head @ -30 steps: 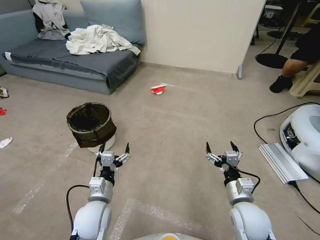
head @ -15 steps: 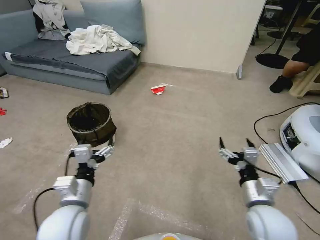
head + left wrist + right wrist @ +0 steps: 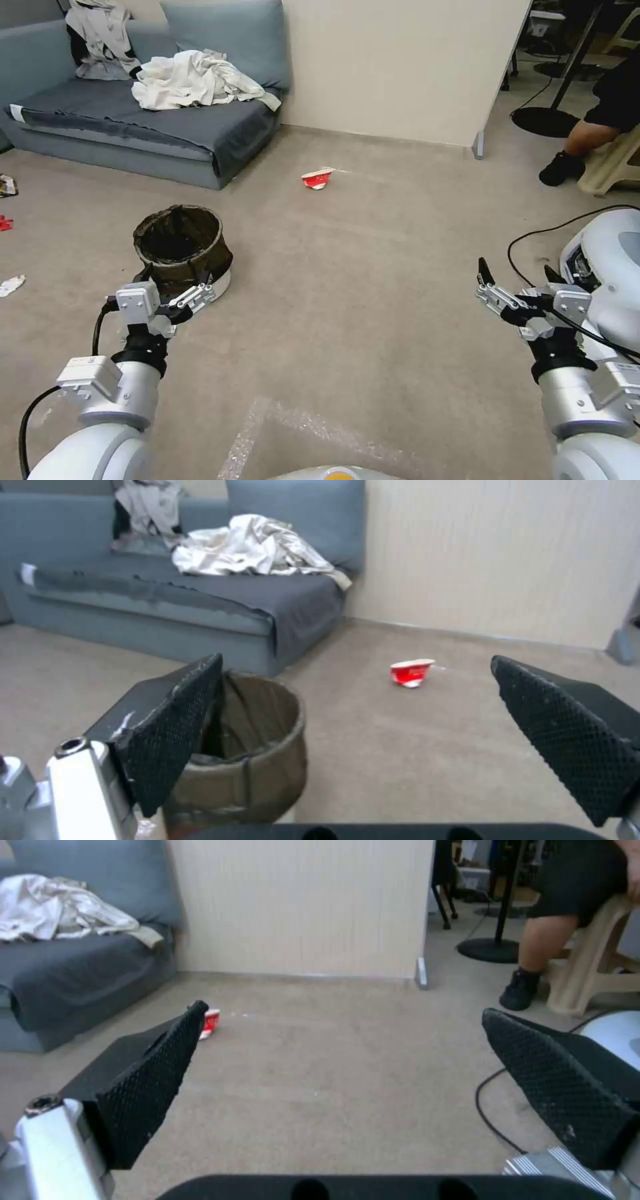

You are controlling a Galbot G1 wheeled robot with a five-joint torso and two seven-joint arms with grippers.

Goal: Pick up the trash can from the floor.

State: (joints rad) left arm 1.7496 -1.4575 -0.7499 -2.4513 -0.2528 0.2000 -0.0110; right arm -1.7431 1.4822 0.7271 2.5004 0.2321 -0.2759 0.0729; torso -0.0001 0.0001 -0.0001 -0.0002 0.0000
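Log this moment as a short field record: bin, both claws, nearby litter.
trash can: upright on the floor, dark bag folded over its rim
left claw: open, raised, just short of the can's near side
right claw: open, far off to the right, near a white machine
contact: none visible
paper cup: crushed, red and white, lying beyond the can toward the wall

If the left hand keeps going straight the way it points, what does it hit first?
Most likely the wall or sofa beyond: the open left hand points level, above and past the trash can, one finger over its rim.
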